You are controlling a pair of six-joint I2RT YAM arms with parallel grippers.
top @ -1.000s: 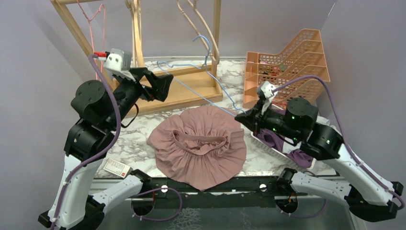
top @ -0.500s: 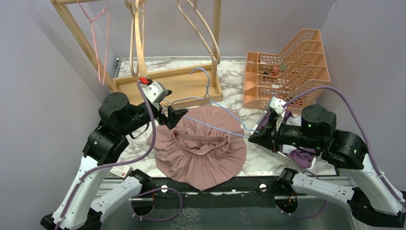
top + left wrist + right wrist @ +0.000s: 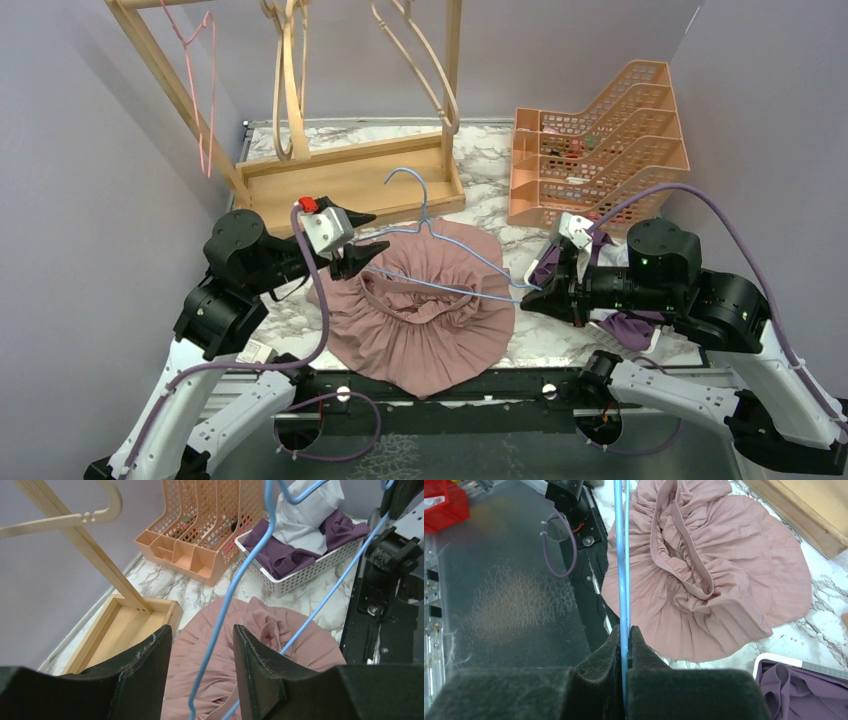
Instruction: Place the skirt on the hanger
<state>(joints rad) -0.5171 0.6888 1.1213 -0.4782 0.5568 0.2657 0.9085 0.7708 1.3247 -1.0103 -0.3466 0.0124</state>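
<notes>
While my right hand (image 3: 625, 632) pinches the blue hanger (image 3: 621, 555) over the skirt (image 3: 724, 570), my left hand (image 3: 200, 637) brackets it loosely, closing to grip it.

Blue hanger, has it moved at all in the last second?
Yes. The blue hanger has come toward the near edge: it was up over the wooden rack base, and most of it is now over the pink skirt.

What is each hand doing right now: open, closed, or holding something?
Left hand: open, one finger on each side of the blue hanger, not clamping it.
Right hand: closed on the blue hanger.
</notes>
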